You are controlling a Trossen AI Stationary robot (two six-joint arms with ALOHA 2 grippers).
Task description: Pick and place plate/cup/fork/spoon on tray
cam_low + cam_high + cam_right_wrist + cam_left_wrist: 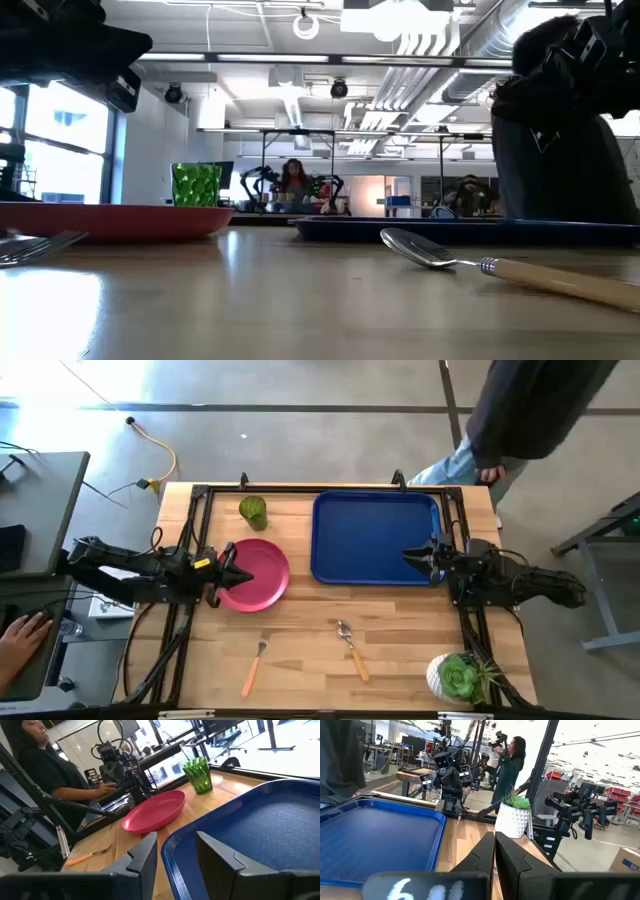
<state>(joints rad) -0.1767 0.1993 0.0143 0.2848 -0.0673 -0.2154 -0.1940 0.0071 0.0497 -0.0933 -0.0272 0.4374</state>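
Observation:
The pink plate lies flat on the table's left half, and the green cup stands behind it. The blue tray lies at the far middle, with nothing in it. The fork and the spoon lie near the front edge. My left gripper is shut and hovers above the plate's left rim, pointing right; in the low view it hangs well above the plate. My right gripper is open and empty above the tray's right rim, pointing left.
A green succulent in a white pot stands at the front right corner. A person stands by the far right corner. A hand rests at a desk left of the table. Bare wood lies between the plate, the tray and the cutlery.

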